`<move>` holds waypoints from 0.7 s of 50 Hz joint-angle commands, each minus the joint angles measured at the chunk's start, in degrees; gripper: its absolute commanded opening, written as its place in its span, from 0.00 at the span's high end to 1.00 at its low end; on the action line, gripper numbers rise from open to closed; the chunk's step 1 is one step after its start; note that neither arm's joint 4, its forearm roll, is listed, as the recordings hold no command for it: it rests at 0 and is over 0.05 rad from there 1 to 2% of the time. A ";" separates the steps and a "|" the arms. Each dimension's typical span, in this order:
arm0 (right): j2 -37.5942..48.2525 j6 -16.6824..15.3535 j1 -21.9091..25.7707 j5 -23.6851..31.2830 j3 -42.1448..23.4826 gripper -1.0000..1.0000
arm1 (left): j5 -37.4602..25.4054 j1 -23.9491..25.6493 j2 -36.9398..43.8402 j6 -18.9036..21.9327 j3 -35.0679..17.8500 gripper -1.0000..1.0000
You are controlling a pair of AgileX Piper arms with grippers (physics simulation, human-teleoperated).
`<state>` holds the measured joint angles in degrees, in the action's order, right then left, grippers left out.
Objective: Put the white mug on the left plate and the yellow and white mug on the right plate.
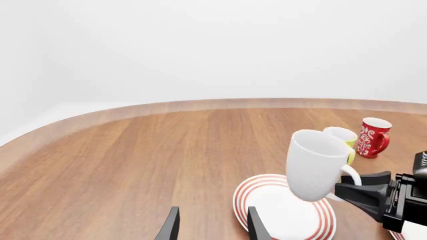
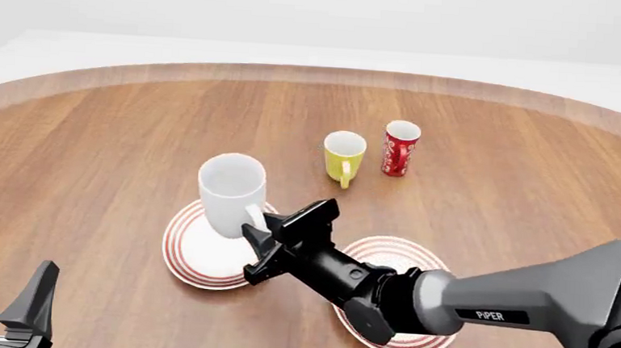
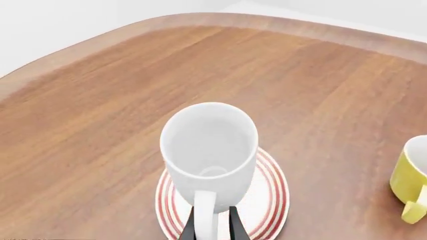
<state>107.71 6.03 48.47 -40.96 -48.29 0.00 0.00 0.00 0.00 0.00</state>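
The white mug hangs slightly tilted over the left plate; I cannot tell whether its base touches. My right gripper is shut on its handle. The right arm lies across the right plate and covers much of it. Further back, the yellow and white mug stands on the bare table. At the near left edge my left gripper stands open with nothing in it.
A slim red mug with a white pattern stands just right of the yellow mug. The wooden table stretches wide to the left and back, its straight edge at the far side.
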 commanded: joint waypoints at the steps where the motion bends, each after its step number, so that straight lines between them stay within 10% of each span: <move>1: 2.01 1.06 1.39 0.23 -2.01 1.00 | 0.00 0.00 0.00 0.00 0.00 0.00; 35: 6.54 2.26 1.35 -0.81 -4.03 1.00 | 0.00 0.00 0.00 0.00 0.00 0.00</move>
<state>113.09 7.24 49.78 -41.41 -51.66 0.00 0.00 0.00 0.00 0.00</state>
